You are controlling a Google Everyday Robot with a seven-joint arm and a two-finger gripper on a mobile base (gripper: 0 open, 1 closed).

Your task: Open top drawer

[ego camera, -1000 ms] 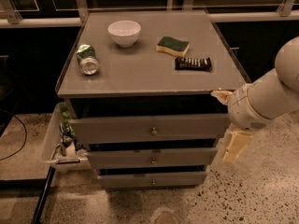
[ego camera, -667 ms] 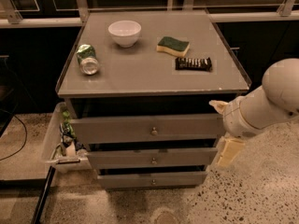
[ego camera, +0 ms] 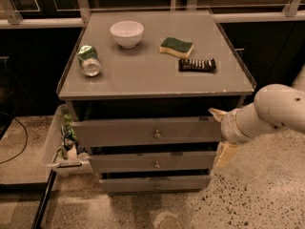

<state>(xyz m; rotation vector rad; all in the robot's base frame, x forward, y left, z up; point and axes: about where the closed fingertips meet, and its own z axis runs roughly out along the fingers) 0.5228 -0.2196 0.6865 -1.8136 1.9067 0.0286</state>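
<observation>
Pincer point(ego camera: 215, 137): spread wide, empty, just beside right end of top drawer point(ego camera: 119, 132), under counter point(ego camera: 143, 75). Drawer front seemingly shut, knob point(ego camera: 157, 134) at centre untouched. Probably lining up sideways to reach that knob.

Tool point(ego camera: 220, 133) beside top drawer point(ego camera: 143, 131), arm point(ego camera: 276, 111) cut off right.

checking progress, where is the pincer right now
Camera view, right side: the pincer sits open at the right end of the top drawer, right of its knob, below the cabinet top.
</observation>
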